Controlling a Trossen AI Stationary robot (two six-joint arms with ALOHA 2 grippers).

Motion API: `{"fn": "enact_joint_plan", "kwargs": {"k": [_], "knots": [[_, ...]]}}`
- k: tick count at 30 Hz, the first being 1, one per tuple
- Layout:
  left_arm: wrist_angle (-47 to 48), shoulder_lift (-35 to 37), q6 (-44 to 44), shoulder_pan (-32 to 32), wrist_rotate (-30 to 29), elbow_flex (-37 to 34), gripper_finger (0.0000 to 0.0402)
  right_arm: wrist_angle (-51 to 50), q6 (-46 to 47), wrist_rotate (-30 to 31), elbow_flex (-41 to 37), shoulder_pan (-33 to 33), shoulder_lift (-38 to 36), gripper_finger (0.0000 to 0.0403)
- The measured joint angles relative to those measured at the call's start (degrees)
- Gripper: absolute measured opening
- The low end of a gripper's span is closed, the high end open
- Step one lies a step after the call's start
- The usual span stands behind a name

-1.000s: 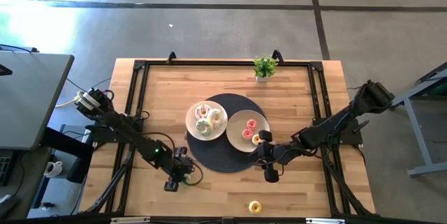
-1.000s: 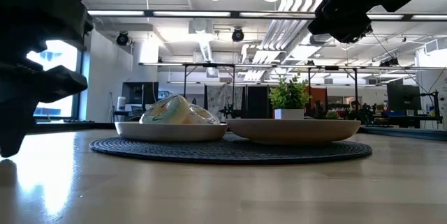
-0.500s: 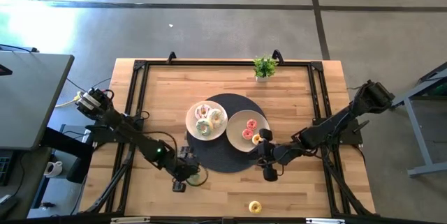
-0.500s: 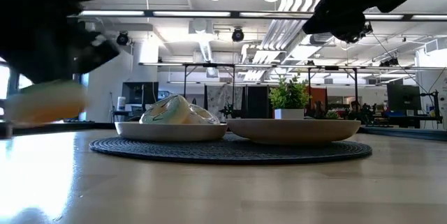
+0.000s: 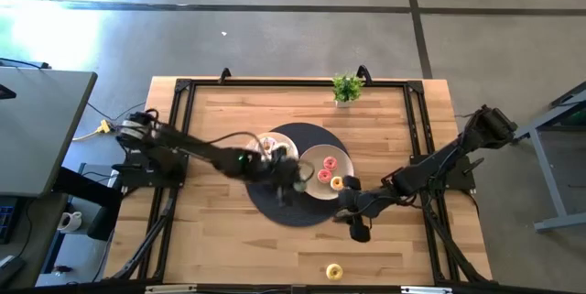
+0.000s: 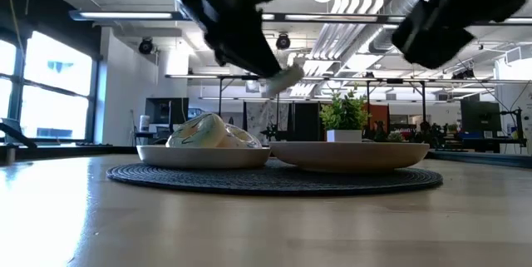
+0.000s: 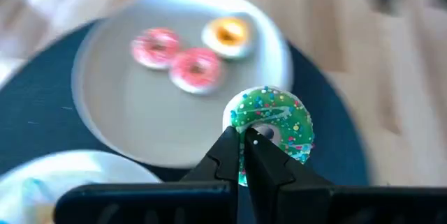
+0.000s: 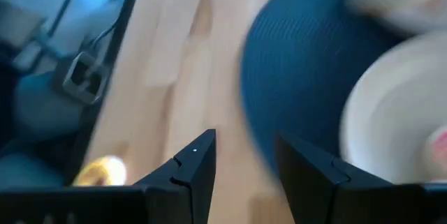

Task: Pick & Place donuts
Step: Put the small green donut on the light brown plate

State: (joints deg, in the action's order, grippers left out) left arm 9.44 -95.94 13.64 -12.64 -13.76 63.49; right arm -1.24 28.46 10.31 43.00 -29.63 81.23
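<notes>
My left gripper (image 5: 295, 177) (image 7: 244, 140) hangs over the dark round mat (image 5: 298, 210), between the two white plates, shut on a green donut with sprinkles (image 7: 274, 121). The right-hand plate (image 5: 311, 158) carries two pink donuts (image 7: 157, 46) (image 7: 198, 69) and a yellow one (image 7: 229, 34). On the left-hand plate (image 5: 255, 171) several donuts (image 5: 271, 155) lie in a pile. Another yellow donut (image 5: 334, 272) lies on the bare wood near the table's near edge. To the right of the mat, well above the table, my right gripper (image 5: 355, 223) (image 8: 244, 151) stands part open, holding nothing. My left gripper pinches the green donut's ring between its two fingertips at the side nearest the gripper (image 7: 246, 128), beside the hole. The donut is lifted clear, above the mat and the rim of the right-hand plate, its iced top showing to the wrist camera.
A small potted plant (image 5: 346, 88) stands at the table's far edge. Black frame rails (image 5: 174, 147) run along the table's left, right and far sides. Bare wood lies on the near side of the mat.
My left gripper has shut on the green donut at the table's near left, lifted it clear and swung it fast toward the right and far side. It now hangs over the mat between the plates.
</notes>
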Motion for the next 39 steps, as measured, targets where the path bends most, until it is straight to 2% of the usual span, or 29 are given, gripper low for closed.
{"fn": "enact_joint_plan", "kwargs": {"k": [4,9,14,20,31,36,39], "knots": [[-1.4,-3.6,-0.8,6.0,0.7,2.7,0.0005,-4.1,5.3,-4.9,0.0,0.0,0.0,0.0142],[-1.2,-9.6,3.1,11.8,6.1,5.7,0.0005,-7.9,6.4,-4.6,0.0,0.0,0.0,0.0142],[-1.1,-13.4,3.4,15.1,8.5,8.6,0.0005,-9.5,6.2,-4.6,0.0,0.0,0.0,0.0142],[-3.4,-16.6,0.6,16.2,9.0,10.6,0.0005,-9.5,6.2,-4.5,0.0,0.0,0.0,0.0142],[-3.5,-16.6,-1.8,16.4,9.0,11.1,0.0005,-9.5,6.1,-4.5,0.0,0.0,0.0,0.0142],[-3.3,-16.6,-1.8,16.9,12.4,11.1,0.0014,-9.5,6.1,-4.5,0.0,0.0,0.0,0.0142],[-3.3,-16.6,-0.9,16.8,9.4,11.1,0.0031,-9.5,6.1,-4.5,0.0,0.0,0.0,0.0142]]}}
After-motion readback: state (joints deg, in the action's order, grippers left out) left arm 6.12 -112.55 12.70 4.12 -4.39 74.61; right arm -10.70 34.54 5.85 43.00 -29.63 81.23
